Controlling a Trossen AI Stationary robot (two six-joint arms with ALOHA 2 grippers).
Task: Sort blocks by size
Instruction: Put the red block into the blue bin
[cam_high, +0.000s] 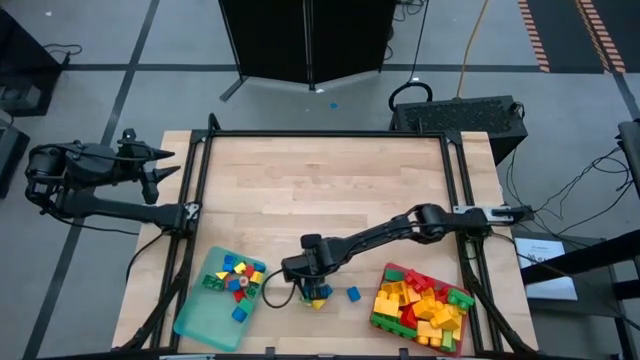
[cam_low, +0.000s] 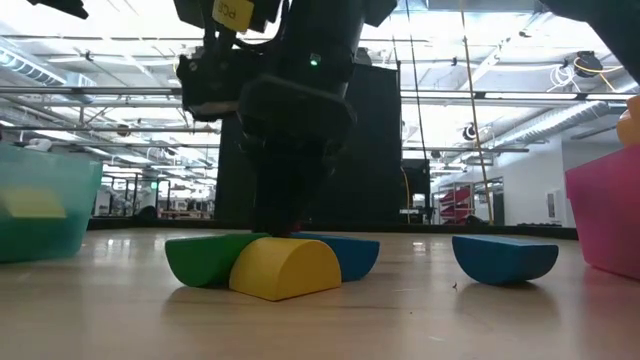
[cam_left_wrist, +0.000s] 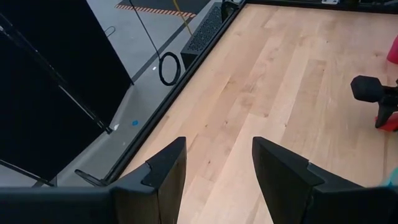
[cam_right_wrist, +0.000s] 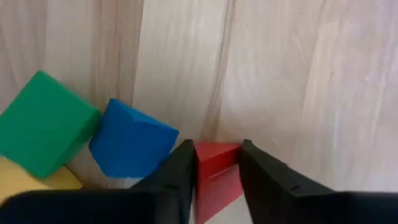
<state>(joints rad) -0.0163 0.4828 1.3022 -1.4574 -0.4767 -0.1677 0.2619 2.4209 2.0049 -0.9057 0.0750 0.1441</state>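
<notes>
Clearly the blocks are light, hard plastic pieces with smooth, somewhat slippery faces, so each is best pinched across two flat parallel sides, square on, lest it squirt out of the fingers. The right gripper stands low over a small cluster of loose blocks at about 6 o'clock on the table, its fingers set on either side of a small red block and apparently touching it; whether they already clamp it firmly I cannot tell. Just beside it lie a blue block and a green block, with a yellow block in front of them in the low view. A lone blue block sits a little toward 5 o'clock, clear of the cluster. Small pieces fill the teal tray at 7 o'clock, and larger red, yellow and green ones fill the red tray at 5 o'clock. The left gripper waits off the table's edge at 9 o'clock, fingers apart and holding nothing. A yellow tag on the arm in the low view carries marks too blurred to read; no other writing shows.
</notes>
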